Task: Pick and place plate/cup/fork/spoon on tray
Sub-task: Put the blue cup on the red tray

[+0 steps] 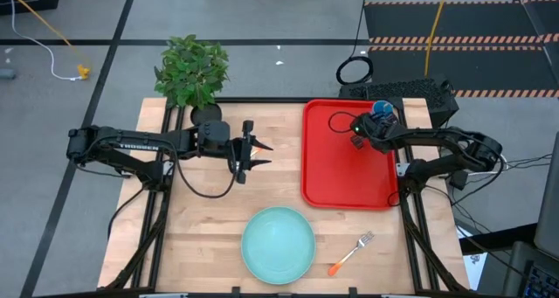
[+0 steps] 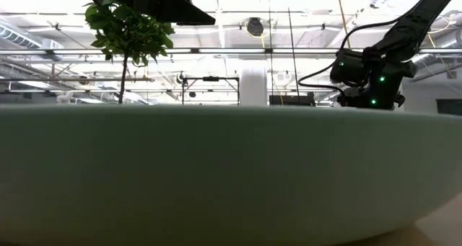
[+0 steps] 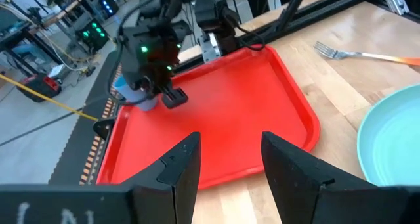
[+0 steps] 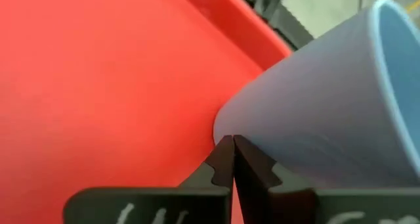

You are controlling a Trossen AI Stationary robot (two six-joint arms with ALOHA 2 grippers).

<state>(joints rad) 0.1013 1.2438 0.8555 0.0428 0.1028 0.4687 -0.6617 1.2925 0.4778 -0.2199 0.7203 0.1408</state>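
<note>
My right gripper (image 1: 359,142), fingers pinched together with nothing between them, sits over the tray (image 1: 332,171) beside the cup (image 1: 382,111) at the tray's one o'clock corner. The cup seems placed; next comes the fork (image 1: 352,252) at five o'clock. My left gripper (image 1: 251,152) waits open. Its arm reads "TROSSEN".

A light wooden table top (image 1: 210,219) sits on a black metal frame (image 1: 157,219). At its far edge stands a small green leafy plant in a black pot (image 1: 192,71). The floor is made of big grey tiles (image 1: 218,10) with dark lines between them. A black mat with orange and black stripes (image 1: 454,43) lies on the floor, and a yellow cord (image 1: 52,31) runs across it. The room behind is big and bright, with white pipes and beams up high (image 2: 231,51)
</note>
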